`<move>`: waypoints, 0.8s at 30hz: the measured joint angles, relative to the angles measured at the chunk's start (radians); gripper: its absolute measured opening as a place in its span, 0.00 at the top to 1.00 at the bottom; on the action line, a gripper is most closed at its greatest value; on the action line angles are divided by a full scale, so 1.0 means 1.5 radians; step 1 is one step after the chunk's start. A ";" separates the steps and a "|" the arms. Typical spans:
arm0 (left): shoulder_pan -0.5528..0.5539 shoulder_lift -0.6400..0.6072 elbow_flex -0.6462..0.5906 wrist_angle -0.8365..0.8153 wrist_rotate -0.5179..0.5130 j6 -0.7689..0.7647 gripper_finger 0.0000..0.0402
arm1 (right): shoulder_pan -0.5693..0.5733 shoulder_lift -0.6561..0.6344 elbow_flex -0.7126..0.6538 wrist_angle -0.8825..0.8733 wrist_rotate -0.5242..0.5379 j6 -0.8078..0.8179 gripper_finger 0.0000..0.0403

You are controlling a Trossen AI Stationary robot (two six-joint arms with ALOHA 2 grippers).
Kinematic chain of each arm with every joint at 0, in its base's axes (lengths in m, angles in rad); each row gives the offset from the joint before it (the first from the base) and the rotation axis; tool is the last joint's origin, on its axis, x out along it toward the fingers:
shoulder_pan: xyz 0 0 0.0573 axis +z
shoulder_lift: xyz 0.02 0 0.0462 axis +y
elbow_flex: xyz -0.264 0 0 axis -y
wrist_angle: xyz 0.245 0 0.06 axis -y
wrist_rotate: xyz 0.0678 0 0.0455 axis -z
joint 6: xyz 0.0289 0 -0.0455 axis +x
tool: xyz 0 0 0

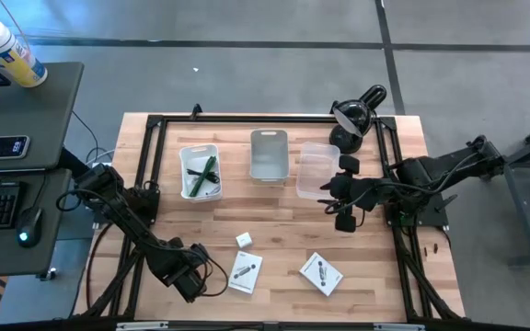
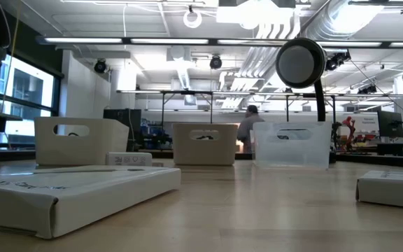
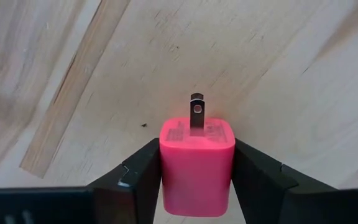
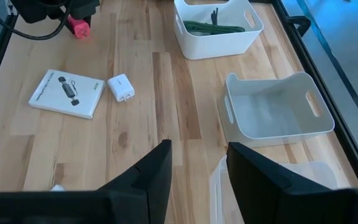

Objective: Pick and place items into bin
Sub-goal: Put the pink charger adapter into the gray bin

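The wooden counter (image 1: 274,230) carries three bins along its far side: a white bin (image 1: 200,172) on the left with a green pen (image 1: 208,172) inside, a grey bin (image 1: 269,154), and a clear bin (image 1: 317,171). Two flat white boxes (image 1: 245,272) lie near. The left gripper (image 3: 197,177), near-left, is clamped on the pink block (image 3: 197,168). The right gripper (image 4: 199,171) hangs open over the clear bin. A white cube (image 1: 244,240) sits mid-counter.

No text can be read: the pink block (image 3: 197,167) bears print too fine to make out, as do the flat white box (image 4: 67,93) at the left of the right wrist view and the small box (image 2: 129,159) at the left of the low view.
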 joint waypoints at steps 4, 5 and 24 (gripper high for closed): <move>0.000 0.000 0.000 0.000 0.000 0.000 0.62 | 0.000 0.000 0.000 0.000 0.000 0.000 0.64; 0.000 0.000 0.000 0.001 0.000 0.000 0.62 | 0.000 0.000 0.000 0.000 0.000 0.000 0.64; 0.001 -0.005 0.015 0.019 -0.067 -0.001 0.61 | 0.000 0.000 0.000 0.000 0.000 0.000 0.64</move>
